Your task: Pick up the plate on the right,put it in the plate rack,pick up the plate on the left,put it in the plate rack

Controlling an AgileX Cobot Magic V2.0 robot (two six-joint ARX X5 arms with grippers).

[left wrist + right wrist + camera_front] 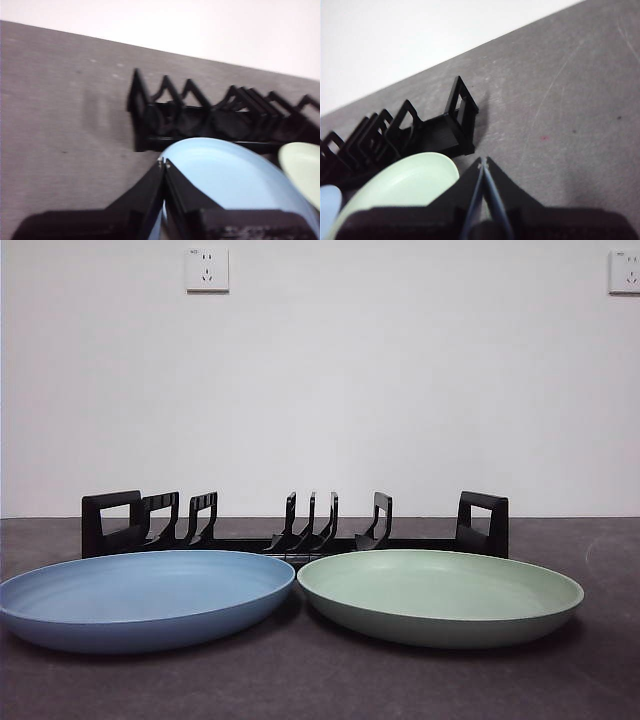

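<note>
A blue plate [145,597] lies flat on the left of the dark table and a green plate [440,592] lies flat on the right, their rims almost touching. Behind both stands the long black plate rack [295,523], with nothing in its slots. Neither arm shows in the front view. My left gripper [164,163] is shut and hovers short of the blue plate [235,175], well away from the rack. My right gripper [483,162] is shut too, hanging short of the green plate [405,187] and well away from the rack.
The grey table [600,660] runs to a white wall with two sockets [207,269]. Bare tabletop lies outside each end of the rack [60,125] and in front of the plates.
</note>
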